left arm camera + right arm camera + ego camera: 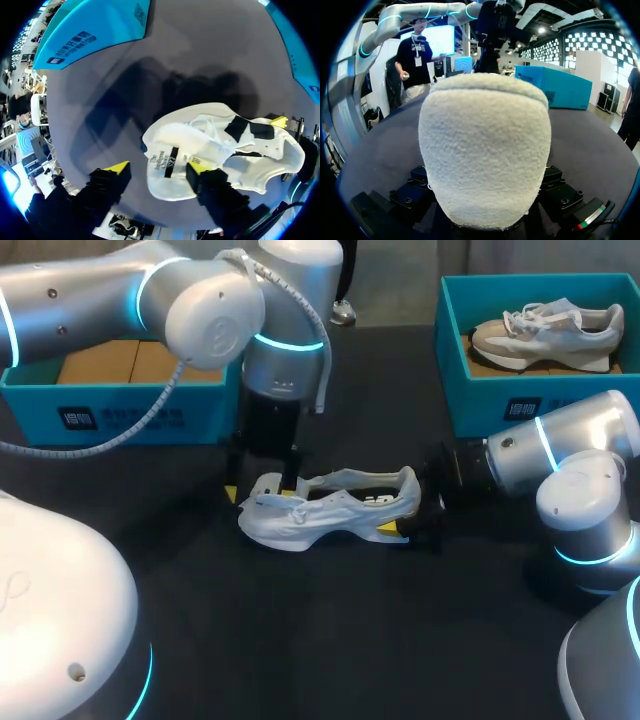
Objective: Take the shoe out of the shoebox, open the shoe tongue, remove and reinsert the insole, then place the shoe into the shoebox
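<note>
A white shoe (330,505) lies on the black table, toe toward my left arm; its mouth gapes and the tongue (210,145) is loose. My left gripper (262,488) hangs over the toe end, open: in the left wrist view one yellow fingertip (197,167) is at the folded-out tongue and the other (117,167) stands beside the shoe above the table. My right gripper (412,508) is at the heel, one finger on each side of it. The fuzzy heel (485,150) fills the right wrist view and hides the tips.
A teal shoebox (480,400) at the back right holds a second, grey shoe (545,335). Another teal box (120,415) stands at the back left, behind my left arm. Bare black tabletop (330,640) lies in front of the shoe.
</note>
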Controlling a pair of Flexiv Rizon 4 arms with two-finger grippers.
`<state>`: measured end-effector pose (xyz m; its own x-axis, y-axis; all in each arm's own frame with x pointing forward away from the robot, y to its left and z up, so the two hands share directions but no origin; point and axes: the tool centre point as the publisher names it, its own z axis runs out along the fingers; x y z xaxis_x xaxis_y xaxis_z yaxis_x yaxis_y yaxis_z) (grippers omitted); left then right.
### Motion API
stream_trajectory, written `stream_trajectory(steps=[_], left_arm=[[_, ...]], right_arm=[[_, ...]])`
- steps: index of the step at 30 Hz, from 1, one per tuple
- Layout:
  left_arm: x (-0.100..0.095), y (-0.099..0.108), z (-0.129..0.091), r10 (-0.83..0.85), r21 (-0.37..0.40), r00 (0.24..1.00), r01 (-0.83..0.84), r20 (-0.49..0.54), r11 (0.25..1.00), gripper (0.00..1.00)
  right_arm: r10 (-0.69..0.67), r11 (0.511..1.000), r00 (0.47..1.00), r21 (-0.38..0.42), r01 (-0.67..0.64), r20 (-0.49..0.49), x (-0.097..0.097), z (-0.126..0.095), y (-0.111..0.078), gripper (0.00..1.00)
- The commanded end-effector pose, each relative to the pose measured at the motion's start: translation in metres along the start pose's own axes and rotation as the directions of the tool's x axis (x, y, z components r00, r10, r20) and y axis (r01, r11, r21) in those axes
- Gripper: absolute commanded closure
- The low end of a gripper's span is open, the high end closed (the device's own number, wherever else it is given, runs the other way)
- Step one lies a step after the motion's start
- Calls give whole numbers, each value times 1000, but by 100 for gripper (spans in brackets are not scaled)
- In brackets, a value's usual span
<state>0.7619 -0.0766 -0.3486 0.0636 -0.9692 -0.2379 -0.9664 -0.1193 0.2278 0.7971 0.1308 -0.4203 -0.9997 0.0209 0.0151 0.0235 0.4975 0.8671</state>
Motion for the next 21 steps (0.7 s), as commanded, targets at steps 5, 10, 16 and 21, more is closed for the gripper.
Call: stream_trajectory(steps=[5, 10, 16, 21], left_arm=[[-4, 2, 13, -17, -24, 1000, 17, 1, 1000, 0], [-8, 3, 16, -29, -30, 1000, 29, 5, 999, 0], [-9, 4, 18, -36, -34, 999, 36, 6, 999, 0], [-11, 6, 16, -43, -34, 999, 43, 5, 998, 0]], right_arm=[[0, 1000, 1000, 2, 0, 0, -1, 5, -1, 100], [0, 1000, 1000, 2, 0, 0, -1, 5, -1, 100], [0, 1000, 1000, 2, 0, 0, -1, 5, -1, 100], [0, 1000, 1000, 2, 0, 0, -1, 5, -1, 100]])
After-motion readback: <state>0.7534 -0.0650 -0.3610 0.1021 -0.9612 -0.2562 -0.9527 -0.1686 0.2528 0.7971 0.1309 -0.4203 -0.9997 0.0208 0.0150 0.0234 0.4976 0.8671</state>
